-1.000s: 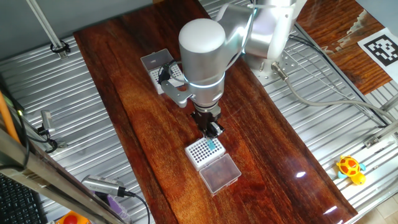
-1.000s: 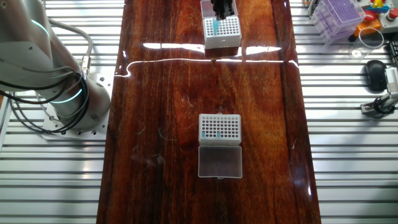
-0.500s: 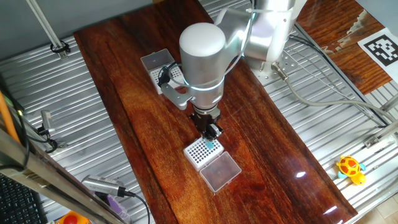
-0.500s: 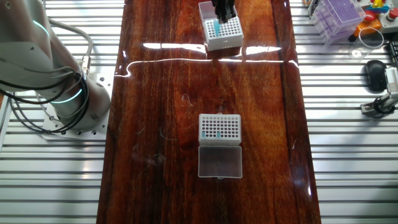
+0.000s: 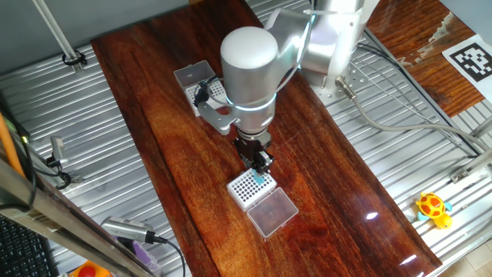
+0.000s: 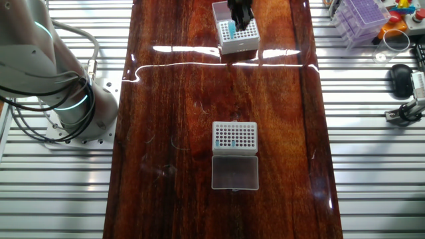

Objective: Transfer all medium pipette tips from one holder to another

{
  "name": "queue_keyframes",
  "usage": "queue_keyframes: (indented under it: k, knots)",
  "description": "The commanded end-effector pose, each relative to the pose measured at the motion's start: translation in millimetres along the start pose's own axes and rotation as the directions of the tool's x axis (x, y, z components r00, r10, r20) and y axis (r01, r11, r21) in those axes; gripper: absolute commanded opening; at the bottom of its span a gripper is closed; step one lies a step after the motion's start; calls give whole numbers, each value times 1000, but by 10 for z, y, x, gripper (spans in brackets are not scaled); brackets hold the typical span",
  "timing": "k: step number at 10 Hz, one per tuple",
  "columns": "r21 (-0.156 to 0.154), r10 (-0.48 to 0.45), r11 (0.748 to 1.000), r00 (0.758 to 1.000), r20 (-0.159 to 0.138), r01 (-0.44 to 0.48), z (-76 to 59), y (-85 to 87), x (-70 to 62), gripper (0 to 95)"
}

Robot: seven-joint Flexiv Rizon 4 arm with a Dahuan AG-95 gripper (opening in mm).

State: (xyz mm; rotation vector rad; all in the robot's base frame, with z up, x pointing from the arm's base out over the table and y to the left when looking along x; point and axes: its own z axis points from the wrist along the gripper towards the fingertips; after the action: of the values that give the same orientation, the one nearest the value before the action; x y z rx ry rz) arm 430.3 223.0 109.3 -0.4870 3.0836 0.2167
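Glossy wood table [image 5: 177, 154] | white gridded rack [image 5: 247, 187] | fingers [image 5: 260, 166] gap unclear

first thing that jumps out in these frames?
The big silver arm fills mid-table in one fixed view, its pincer low over a white tip rack with teal tips in one corner. A second rack, lid open toward the camera, sits alone mid-table in the other view.
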Motion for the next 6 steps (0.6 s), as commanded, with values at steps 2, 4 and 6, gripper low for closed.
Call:
queue_keyframes:
  k: [2, 4, 6]
  knots:
    - [-7, -142, 990, 989, -32, 142, -151, -774, 182, 190]
    - [-6, -237, 972, 971, -42, 237, -253, -1310, 445, 190]
    - [0, -283, 959, 958, -52, 283, -323, -1612, 648, 190]
